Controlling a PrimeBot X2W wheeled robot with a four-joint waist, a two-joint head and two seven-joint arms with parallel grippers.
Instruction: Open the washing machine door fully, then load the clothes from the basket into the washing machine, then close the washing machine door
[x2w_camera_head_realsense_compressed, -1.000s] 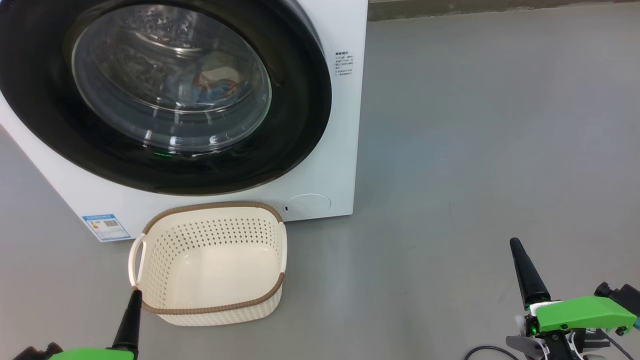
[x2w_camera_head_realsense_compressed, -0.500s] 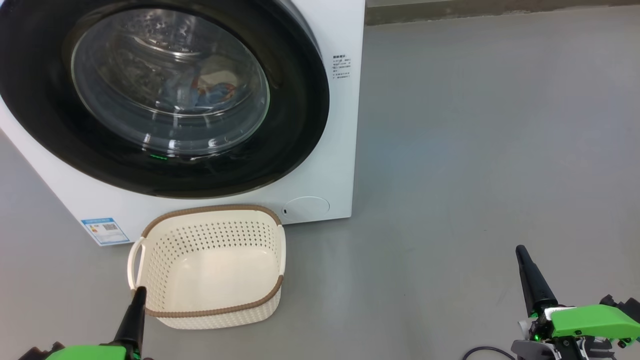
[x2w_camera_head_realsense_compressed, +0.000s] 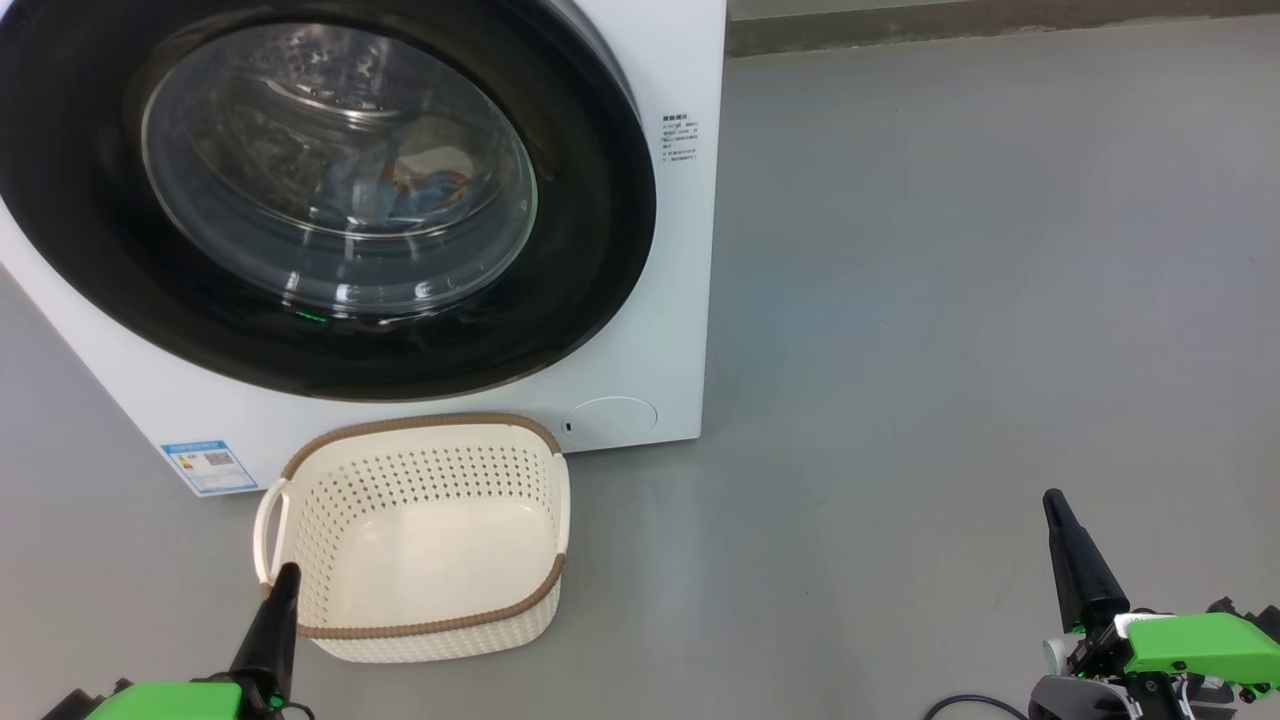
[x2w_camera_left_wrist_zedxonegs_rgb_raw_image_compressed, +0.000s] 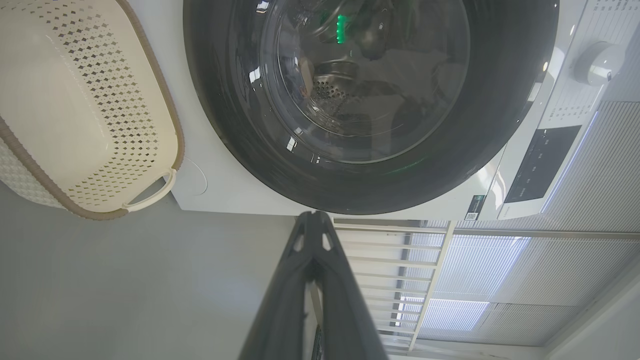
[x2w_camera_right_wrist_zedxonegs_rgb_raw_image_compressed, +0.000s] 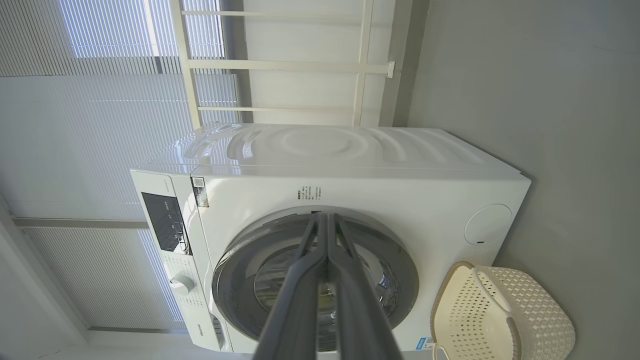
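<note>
At one o'clock from the left gripper (x2w_camera_head_realsense_compressed: 288, 573), pinched empty like the right gripper (x2w_camera_head_realsense_compressed: 1052, 498), the basket (x2w_camera_head_realsense_compressed: 430, 628) sits before the washing machine door (x2w_camera_head_realsense_compressed: 600, 200), whose glass blurs the clothes (x2w_camera_head_realsense_compressed: 425, 190) inside.

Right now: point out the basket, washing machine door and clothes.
basket (x2w_camera_head_realsense_compressed: 430, 470), head view, perforated back wall.
washing machine door (x2w_camera_head_realsense_compressed: 600, 200), head view, black rim's right side.
clothes (x2w_camera_head_realsense_compressed: 430, 195), head view, blue fabric patch.

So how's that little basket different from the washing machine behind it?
The basket is small and low; the washing machine towers over it. The basket is open-topped and empty; the washing machine's round door is shut, with clothes visible through the glass. The basket is cream with a brown rim; the washing machine white. Both stand on the grey floor.
</note>
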